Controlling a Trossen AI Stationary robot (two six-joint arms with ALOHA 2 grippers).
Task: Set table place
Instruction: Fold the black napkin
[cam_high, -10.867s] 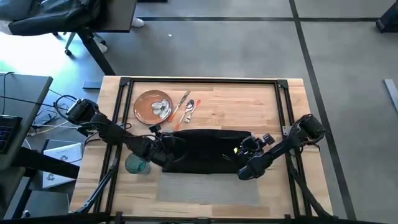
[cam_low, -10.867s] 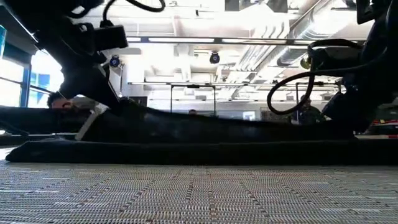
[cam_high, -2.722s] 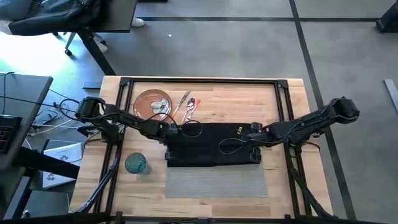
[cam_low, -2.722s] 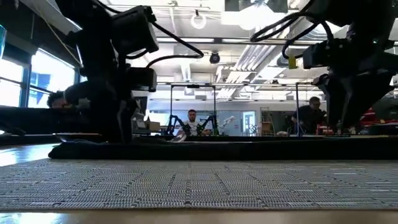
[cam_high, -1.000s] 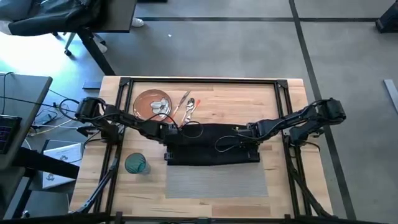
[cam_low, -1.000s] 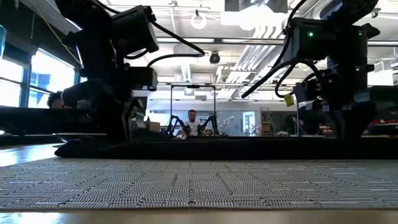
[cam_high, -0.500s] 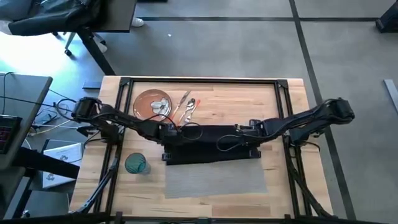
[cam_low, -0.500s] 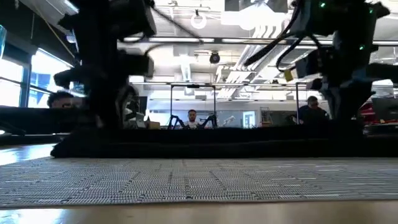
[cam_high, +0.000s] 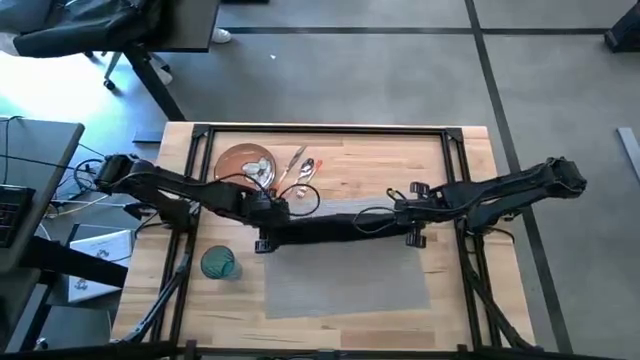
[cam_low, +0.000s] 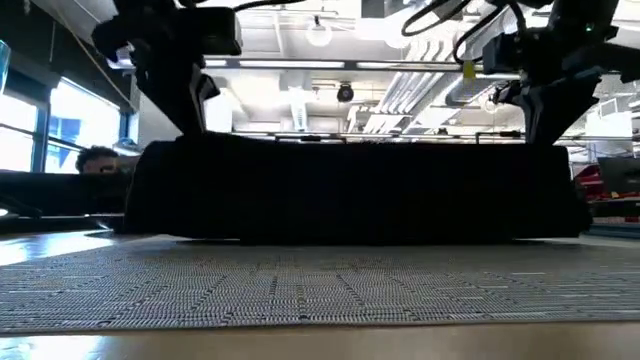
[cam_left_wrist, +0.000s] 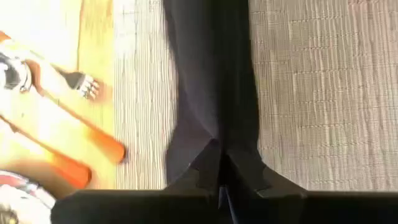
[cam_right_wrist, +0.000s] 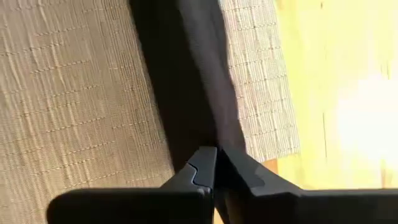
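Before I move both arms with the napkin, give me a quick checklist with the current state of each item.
1. Left claw shut on the black napkin: ok.
2. Right claw shut on the napkin's other end: ok.
3. Napkin lifted and hanging between the arms above the grey placemat: ok in the low view.
4. Both ends level: ok, roughly, in the low view.
5. Cutlery and plate clear of the napkin: ok.
6. Teal glass upright, clear of the left arm: ok, but close.
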